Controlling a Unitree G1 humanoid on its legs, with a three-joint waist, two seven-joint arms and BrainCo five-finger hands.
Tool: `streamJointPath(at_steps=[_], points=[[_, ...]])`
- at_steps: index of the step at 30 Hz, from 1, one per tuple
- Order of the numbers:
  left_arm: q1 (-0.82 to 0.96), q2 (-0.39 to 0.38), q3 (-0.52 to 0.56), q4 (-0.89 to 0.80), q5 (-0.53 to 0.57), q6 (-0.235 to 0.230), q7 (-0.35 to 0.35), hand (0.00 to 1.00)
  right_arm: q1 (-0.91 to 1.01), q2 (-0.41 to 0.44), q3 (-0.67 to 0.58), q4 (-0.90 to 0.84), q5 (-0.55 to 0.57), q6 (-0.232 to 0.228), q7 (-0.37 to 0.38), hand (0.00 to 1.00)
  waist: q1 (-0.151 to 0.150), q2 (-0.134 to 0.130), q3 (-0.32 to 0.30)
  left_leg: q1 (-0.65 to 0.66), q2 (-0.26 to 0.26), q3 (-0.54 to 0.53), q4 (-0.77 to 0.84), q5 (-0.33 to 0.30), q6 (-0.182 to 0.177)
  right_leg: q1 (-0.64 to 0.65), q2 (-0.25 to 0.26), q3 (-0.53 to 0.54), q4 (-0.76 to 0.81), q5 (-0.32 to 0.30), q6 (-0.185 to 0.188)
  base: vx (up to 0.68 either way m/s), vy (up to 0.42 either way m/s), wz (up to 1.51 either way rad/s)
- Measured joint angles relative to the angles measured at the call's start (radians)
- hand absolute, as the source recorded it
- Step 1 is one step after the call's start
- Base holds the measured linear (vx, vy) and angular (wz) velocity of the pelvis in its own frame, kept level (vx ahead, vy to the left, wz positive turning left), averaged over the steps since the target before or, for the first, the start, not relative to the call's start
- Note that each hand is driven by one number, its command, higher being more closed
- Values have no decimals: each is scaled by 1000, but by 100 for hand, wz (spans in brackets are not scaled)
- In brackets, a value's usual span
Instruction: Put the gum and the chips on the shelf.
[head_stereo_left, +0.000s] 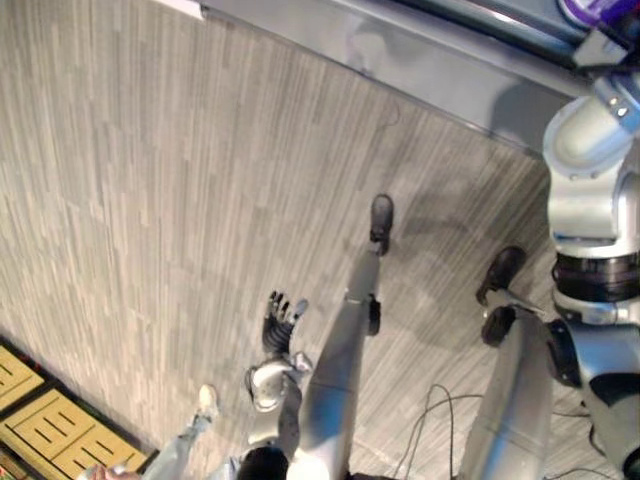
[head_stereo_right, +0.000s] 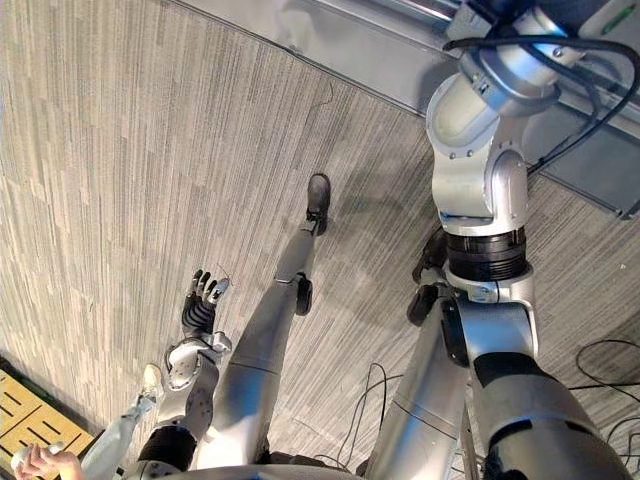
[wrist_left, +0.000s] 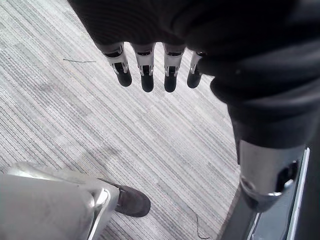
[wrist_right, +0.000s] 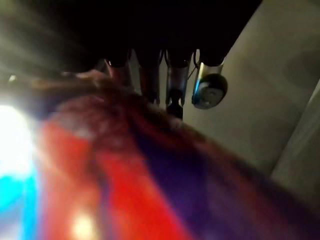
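Chips packet (wrist_right: 150, 175), red-purple, lies against the right robot hand (wrist_right: 175, 82), probably shelf-bound, though I cannot tell its grip. The left robot hand (head_stereo_left: 283, 320) hangs spread and empty.

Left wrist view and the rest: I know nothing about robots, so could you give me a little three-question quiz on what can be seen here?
1. True or false: the left hand holds a packet.
2. What lies below the left hand? A) a table B) the floor C) a sink
3. Which hand has a red thing close before it?

Key:
1. False: its fingers are straight and empty.
2. B.
3. The right hand.
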Motion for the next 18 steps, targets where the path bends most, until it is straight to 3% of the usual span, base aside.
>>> streamJointPath(at_steps=[9, 18], points=[[23, 1, 2, -98, -8, -9, -18, 0, -87, -85, 24, -49, -57, 49, 10, 100, -11, 0, 0, -93, 3, 4, 47, -2, -2, -88, 10, 19, 28, 0, 0, -71, -17, 4], [60, 3, 13, -163, -45, -8, -20, 0, -103, -108, 50, -66, -82, 53, 50, 100, -30, -4, -2, -117, 10, 26, 66, -3, -3, -99, 11, 25, 18, 3, 4, -57, -12, -1]])
